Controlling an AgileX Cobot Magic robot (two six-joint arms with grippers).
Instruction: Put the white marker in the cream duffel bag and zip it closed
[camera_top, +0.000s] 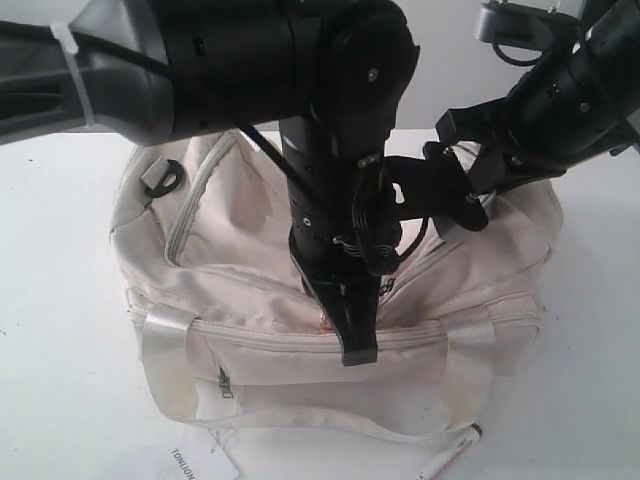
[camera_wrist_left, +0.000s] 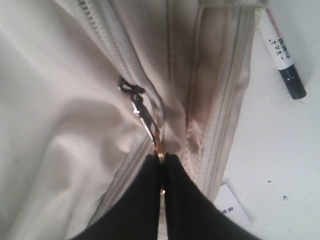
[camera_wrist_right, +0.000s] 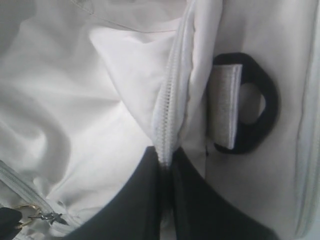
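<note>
So right now my left claw (camera_wrist_left: 161, 160) is pinched together on the gold keyring (camera_wrist_left: 158, 148) hanging off the zip pull. My right claw (camera_wrist_right: 164, 159) is clamped on the zipper edge of the cream duffel bag (camera_top: 230, 270), just beside the black strap ring (camera_wrist_right: 260, 102). The white marker (camera_top: 456, 450) isn't in yet, it's lying on the table (camera_top: 60, 300) right by the bag's front. The bag is floppy fabric, so I reckon the mouth sags unless I hold it taut. The marker looks light, stiff and smooth, and probably rolls, so I'd pinch it mid-barrel, across its width.
</note>
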